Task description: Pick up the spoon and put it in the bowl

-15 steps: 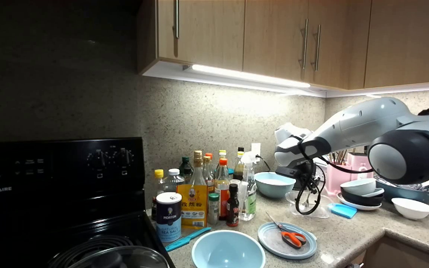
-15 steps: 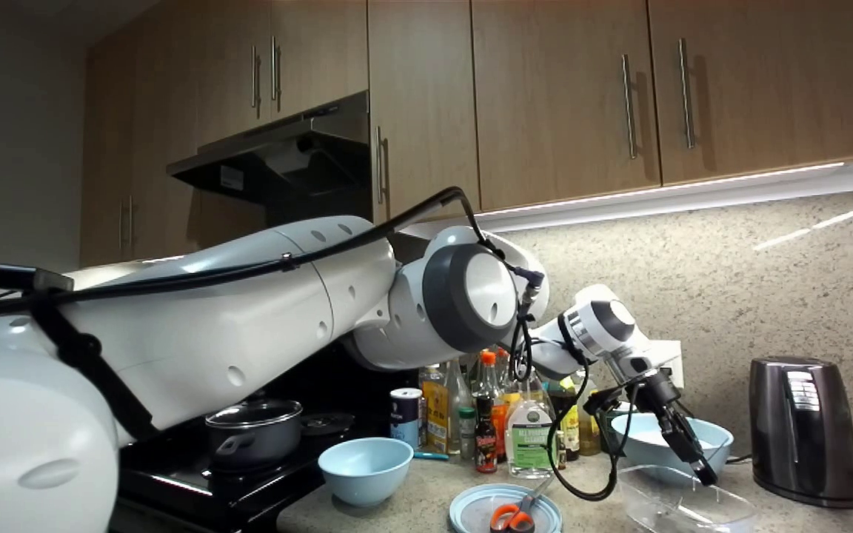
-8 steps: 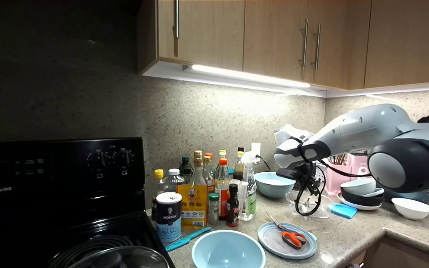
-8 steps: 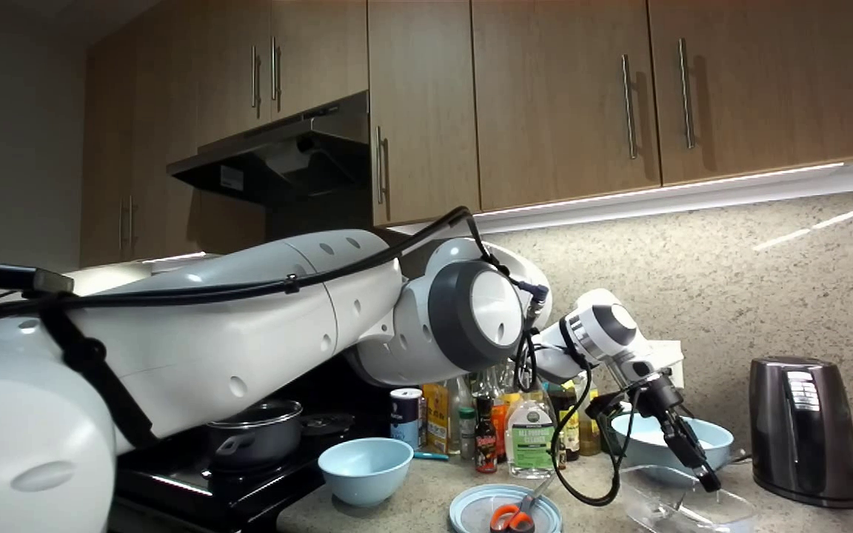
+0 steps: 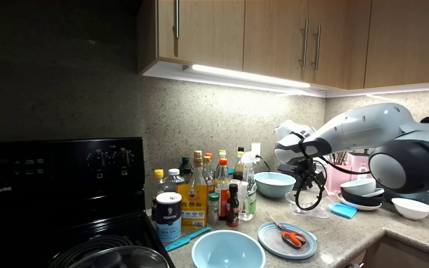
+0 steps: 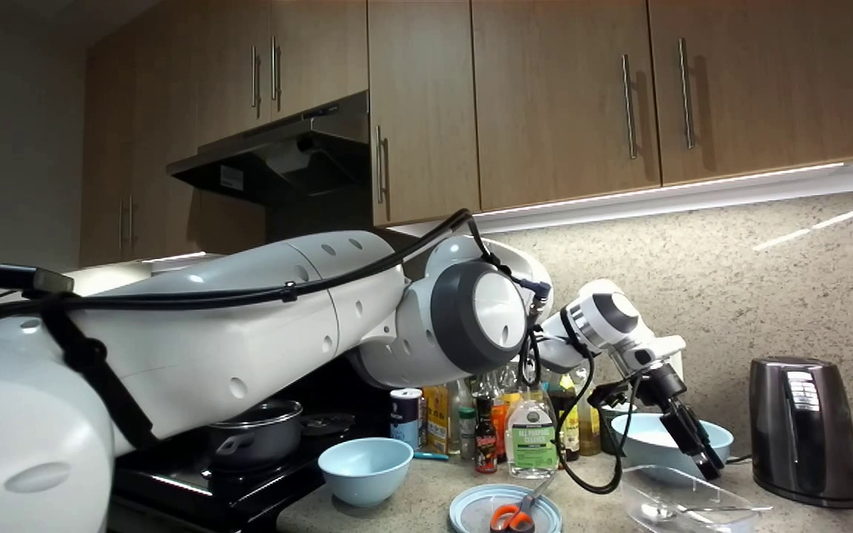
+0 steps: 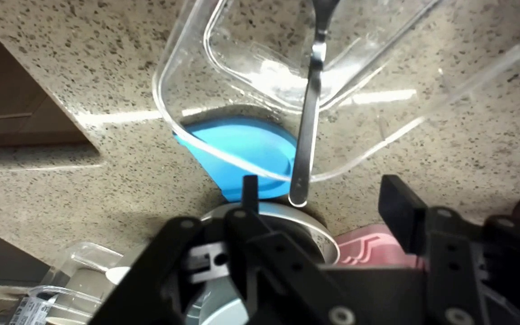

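Clear plastic tub (image 7: 185, 76) holds the spoon (image 7: 310, 104), handle past its rim, presumably just let go; near the tub, the gripper (image 7: 323, 196) gapes wide, empty.

The spoon (image 7: 309, 113) loses its far end off the top of the wrist view, and the clear tub (image 7: 269, 76) gets chopped there too. In an exterior view the front light blue bowl (image 5: 228, 247), near the edge of the counter (image 5: 359, 234) by the stove (image 5: 50, 175), runs off the bottom. In an exterior view the gripper (image 6: 711, 465) blocks a chunk of the back bowl (image 6: 656, 448). Most labels on the bottles (image 5: 222, 182)? Too tiny to read.
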